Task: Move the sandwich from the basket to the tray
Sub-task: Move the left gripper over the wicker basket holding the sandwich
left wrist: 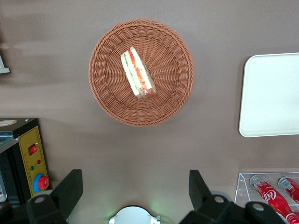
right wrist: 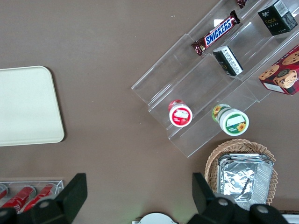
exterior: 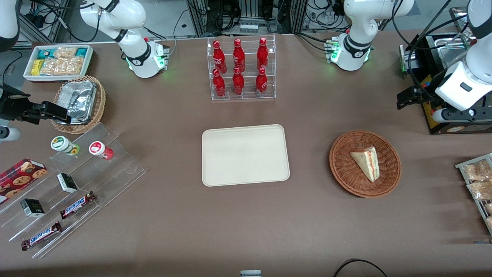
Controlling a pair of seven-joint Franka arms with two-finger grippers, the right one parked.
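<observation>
1. Brown worktop (exterior: 307, 215), lab clutter round the edges, middle kept bare for the job.
2. Sandwich (exterior: 367, 162) lying on its side in the reddish wicker basket (exterior: 342, 169), cut edge with red and green filling turned up; same wedge seen from the wrist view at (left wrist: 138, 72), roughly centred in the basket (left wrist: 105, 98), so easy to reach from above.
3. Cream tray (exterior: 215, 173) at mid-worktop, nothing on it, beside the basket toward the parked arm's end; well apart, not touching. Rim also caught at (left wrist: 247, 102).
4. Pincer (exterior: 405, 98) hanging high, toward the working arm's end, farther from the front camera than the basket, not yet over it. Fingers (left wrist: 70, 186) spread wide, nothing between them.
5. Judged stage: start of the approach; pick not begun, sandwich untouched.
6. Next likely needs: come over the basket, turn the wrist so the jaws close across the flat bread faces, descend.
7. Risk: soft bread, squeeze could crush it or shed filling; woven wall could snag a finger.
8. Rack of red cola bottles (exterior: 240, 69) farther from the camera than the tray, off the likely carry path.
</observation>
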